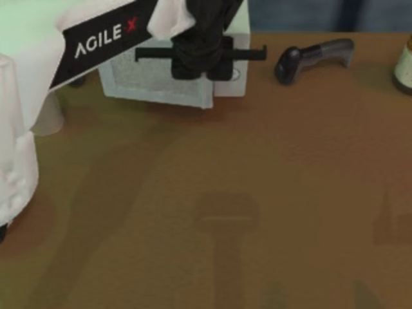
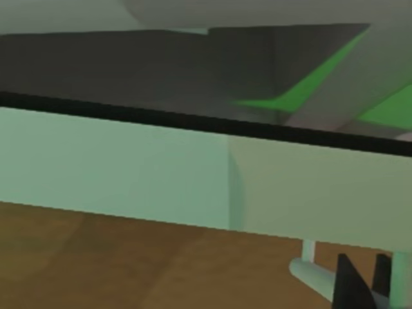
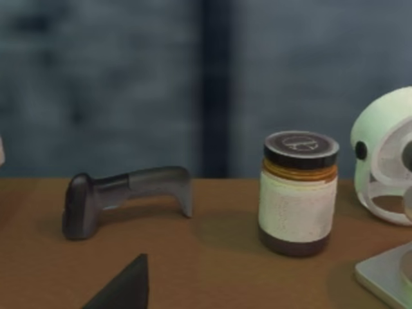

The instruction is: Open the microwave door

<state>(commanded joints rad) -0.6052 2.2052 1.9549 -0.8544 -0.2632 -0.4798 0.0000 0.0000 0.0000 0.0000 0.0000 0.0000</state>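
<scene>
The microwave stands at the table's back left, largely under my left arm. Its door, with the grey mesh window, is swung slightly out from the front; its free edge sits nearer than the knob panel. My left gripper is at that free edge. In the left wrist view the door fills the picture, with dark oven interior above its top edge. The pale handle bar lies between my dark fingers, and the left gripper is shut on it. My right gripper hangs low over the table on the right, out of the top view.
A grey handheld scanner lies right of the microwave, also seen as the scanner. A dark-lidded jar stands at the far right edge, the jar. A round pale green device sits right of the jar.
</scene>
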